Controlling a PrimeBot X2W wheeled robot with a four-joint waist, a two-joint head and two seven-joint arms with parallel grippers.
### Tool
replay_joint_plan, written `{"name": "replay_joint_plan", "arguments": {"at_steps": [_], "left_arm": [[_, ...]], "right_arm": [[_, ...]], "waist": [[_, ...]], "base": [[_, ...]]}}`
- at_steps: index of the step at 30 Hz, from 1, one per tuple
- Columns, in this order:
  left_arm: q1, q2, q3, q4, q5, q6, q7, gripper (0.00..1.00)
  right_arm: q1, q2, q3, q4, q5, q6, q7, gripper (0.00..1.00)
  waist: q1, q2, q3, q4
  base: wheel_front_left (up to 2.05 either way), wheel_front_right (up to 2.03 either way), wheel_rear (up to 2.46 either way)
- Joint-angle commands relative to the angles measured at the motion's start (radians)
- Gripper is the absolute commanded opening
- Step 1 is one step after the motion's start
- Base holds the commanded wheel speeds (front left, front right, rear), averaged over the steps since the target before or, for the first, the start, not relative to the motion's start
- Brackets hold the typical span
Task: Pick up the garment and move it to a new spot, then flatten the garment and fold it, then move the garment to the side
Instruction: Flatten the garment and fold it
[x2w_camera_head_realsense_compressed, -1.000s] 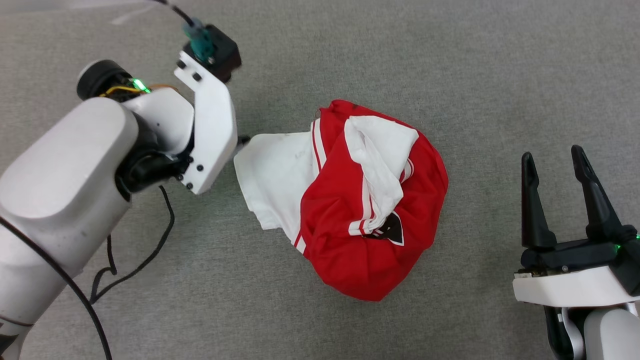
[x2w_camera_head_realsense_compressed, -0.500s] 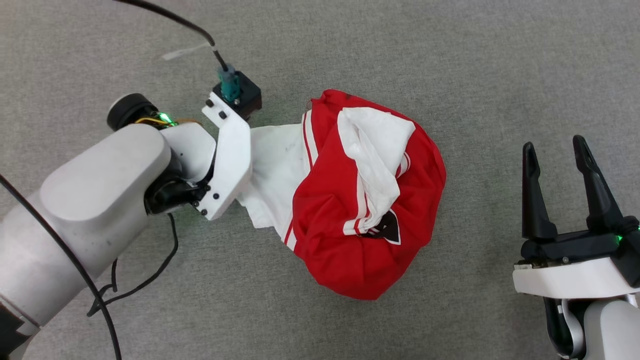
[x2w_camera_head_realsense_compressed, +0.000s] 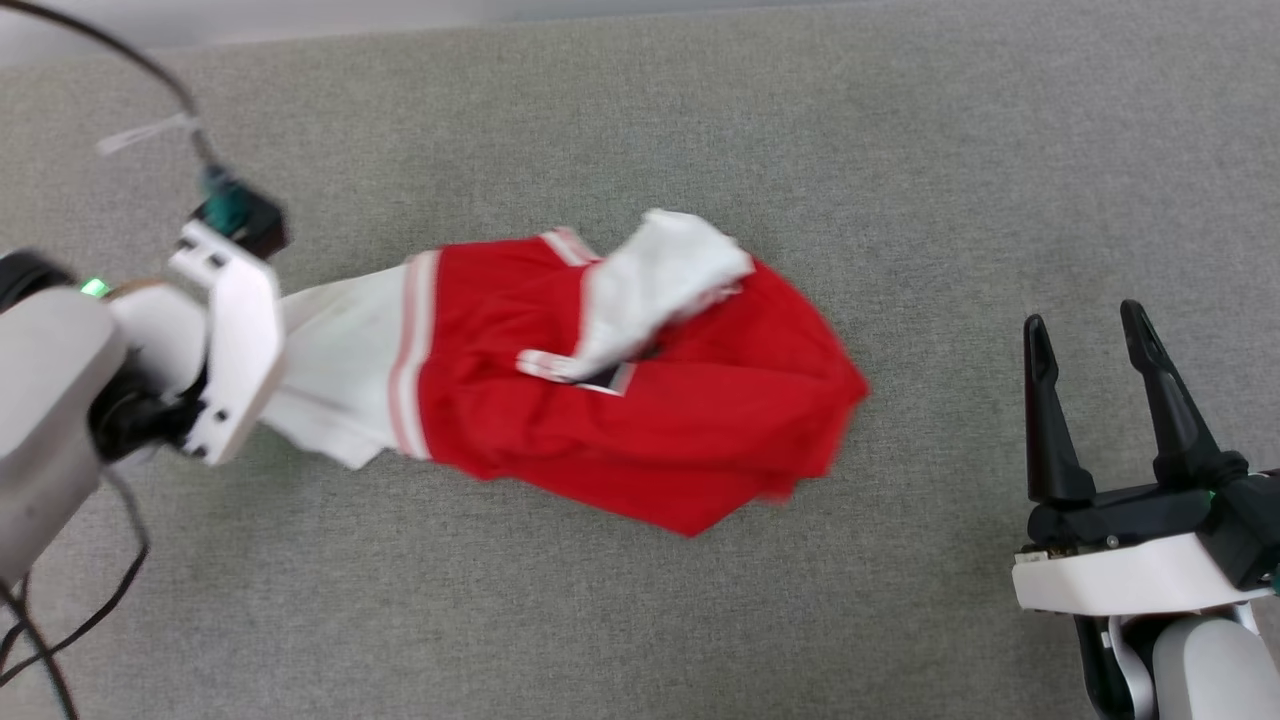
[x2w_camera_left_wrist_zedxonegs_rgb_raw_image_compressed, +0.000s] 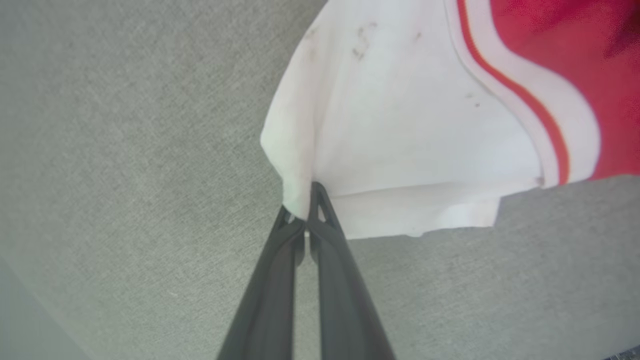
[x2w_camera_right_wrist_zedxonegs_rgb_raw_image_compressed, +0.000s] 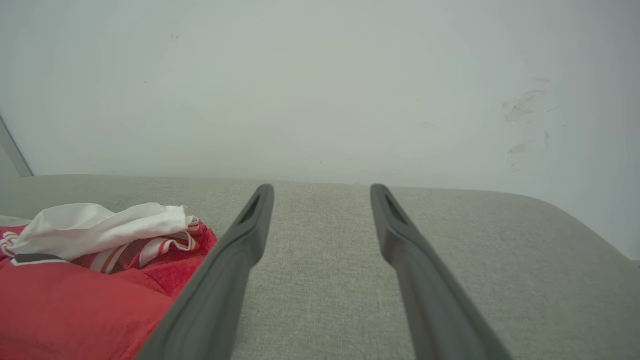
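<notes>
Red jersey cloth, the garment (x2w_camera_head_realsense_compressed: 650, 440), lies drawn out in a long crumpled wedge on the grey woven surface (x2w_camera_head_realsense_compressed: 950, 180), with a soft second sleeve (x2w_camera_head_realsense_compressed: 670, 280) bunched on top. The left gripper (x2w_camera_left_wrist_zedxonegs_rgb_raw_image_compressed: 304, 207) has its slim dark fingers pressed together, pinching the edge of a faintly smudged white sleeve (x2w_camera_left_wrist_zedxonegs_rgb_raw_image_compressed: 400, 125) beside the striped trim (x2w_camera_left_wrist_zedxonegs_rgb_raw_image_compressed: 525, 100). The right gripper (x2w_camera_head_realsense_compressed: 1085, 320) stands spread, well apart from the cloth.
</notes>
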Motion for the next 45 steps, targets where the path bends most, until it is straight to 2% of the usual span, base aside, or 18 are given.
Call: {"name": "replay_joint_plan", "arguments": {"at_steps": [1,3,4,5,6,13,16,20,27,32,41,42,43,45], "left_arm": [[0.02,0.001,-0.002,0.01,-0.004,0.004,-0.007,0.0],[0.045,0.009,0.001,0.039,-0.014,0.013,-0.027,0.0],[0.057,0.007,0.006,0.052,-0.02,0.019,-0.044,0.04],[0.062,0.002,0.009,0.059,-0.013,0.023,-0.07,0.64],[0.064,-0.005,0.016,0.066,-0.008,0.03,-0.099,1.0],[-0.035,-0.045,0.043,0.045,0.074,0.028,-0.248,1.0],[-0.081,-0.07,0.08,-0.002,0.033,0.022,-0.256,1.0],[-0.13,-0.092,0.103,-0.09,-0.044,0.008,-0.189,1.0],[-0.162,-0.125,0.058,-0.231,-0.144,0.001,-0.012,1.0],[-0.138,-0.14,0.005,-0.261,-0.132,0.0,0.08,1.0],[-0.076,-0.155,-0.024,-0.275,-0.102,0.0,0.115,1.0],[-0.072,-0.155,-0.026,-0.278,-0.097,0.0,0.111,0.91],[-0.073,-0.154,-0.027,-0.279,-0.092,0.0,0.103,0.0],[-0.088,-0.152,-0.028,-0.289,-0.083,0.0,0.081,0.0]], "right_arm": [[0.011,0.0,0.001,0.0,-0.006,-0.001,-0.002,1.0],[0.016,0.0,0.001,0.0,-0.007,-0.001,-0.002,1.0],[0.019,0.0,-0.001,0.001,-0.008,-0.001,-0.002,1.0],[0.024,0.0,-0.003,0.003,-0.009,-0.001,-0.002,1.0],[0.029,0.0,-0.006,0.003,-0.009,-0.001,-0.002,1.0],[0.044,0.0,0.0,0.008,-0.016,-0.001,-0.002,1.0],[0.044,0.0,0.002,0.004,-0.015,-0.001,-0.002,1.0],[0.045,0.0,0.008,-0.003,-0.013,-0.001,-0.002,1.0],[0.022,0.0,0.016,-0.01,-0.001,-0.001,-0.002,1.0],[0.0,0.0,0.02,-0.014,0.009,-0.001,-0.002,1.0],[-0.019,0.0,0.009,-0.018,0.016,-0.001,-0.002,1.0],[-0.02,0.0,0.008,-0.018,0.017,-0.001,-0.002,1.0],[-0.02,0.0,0.008,-0.018,0.017,-0.001,-0.002,1.0],[-0.021,0.0,0.01,-0.017,0.017,-0.001,-0.002,1.0]], "waist": [[0.0,0.0,-0.002,-0.001],[0.0,0.0,-0.005,-0.002],[0.0,0.0,-0.008,-0.001],[0.0,0.0,-0.012,0.001],[0.0,0.0,-0.017,0.004],[0.0,0.0,-0.056,0.017],[0.0,0.0,-0.064,0.014],[0.0,0.0,-0.055,0.0],[0.0,0.0,-0.007,-0.036],[0.0,0.0,0.03,-0.062],[0.0,0.0,0.065,-0.079],[0.0,0.0,0.066,-0.079],[0.0,0.0,0.066,-0.078],[0.0,0.0,0.061,-0.076]], "base": [[0.0,0.0,0.0],[0.0,0.0,0.0],[0.0,0.0,0.0],[0.0,0.0,0.0],[0.0,0.0,0.0],[0.0,0.0,0.0],[0.0,0.0,0.0],[0.0,0.0,0.0],[0.0,0.0,0.0],[0.0,0.0,0.0],[0.0,0.0,0.0],[0.0,0.0,0.0],[0.0,0.0,0.0],[0.0,0.0,0.0]]}}
